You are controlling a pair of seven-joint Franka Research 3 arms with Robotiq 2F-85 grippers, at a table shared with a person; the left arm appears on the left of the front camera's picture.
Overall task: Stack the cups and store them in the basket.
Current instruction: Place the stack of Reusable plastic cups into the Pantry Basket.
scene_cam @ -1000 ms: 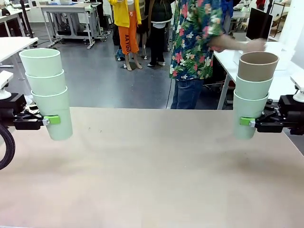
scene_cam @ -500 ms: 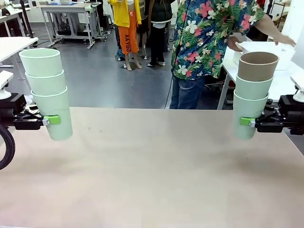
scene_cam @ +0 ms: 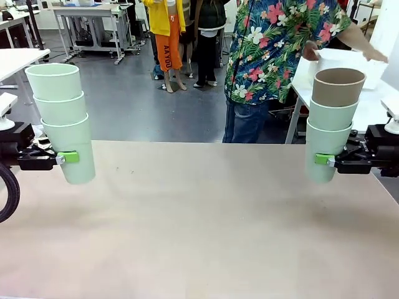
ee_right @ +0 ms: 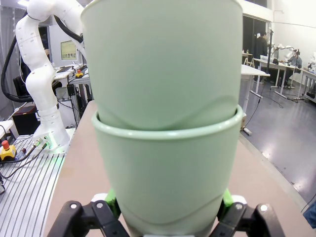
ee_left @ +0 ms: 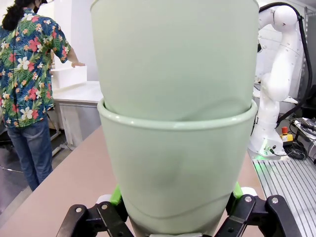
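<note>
My left gripper (scene_cam: 67,157) is shut on the bottom cup of a stack of three mint green cups (scene_cam: 62,121), held upright above the table's left edge. The same stack (ee_left: 177,123) rises between the fingers in the left wrist view. My right gripper (scene_cam: 324,159) is shut on a second stack (scene_cam: 332,121) at the right edge: two mint cups with a brown cup (scene_cam: 337,86) on top. That stack (ee_right: 165,123) looms large in the right wrist view. Behind the table, a person in a floral shirt (scene_cam: 274,56) holds the white basket (scene_cam: 349,59) over a side table; it also appears far off, basket (ee_left: 68,78).
The tan table (scene_cam: 199,224) stretches bare between the two arms. A white side table (scene_cam: 365,106) stands at the back right, and another white table (scene_cam: 15,59) at the back left. People stand farther off in the room.
Both arms and their cup stacks have stayed still. The person has turned towards the side table at the right and laid both hands on the white basket there.
</note>
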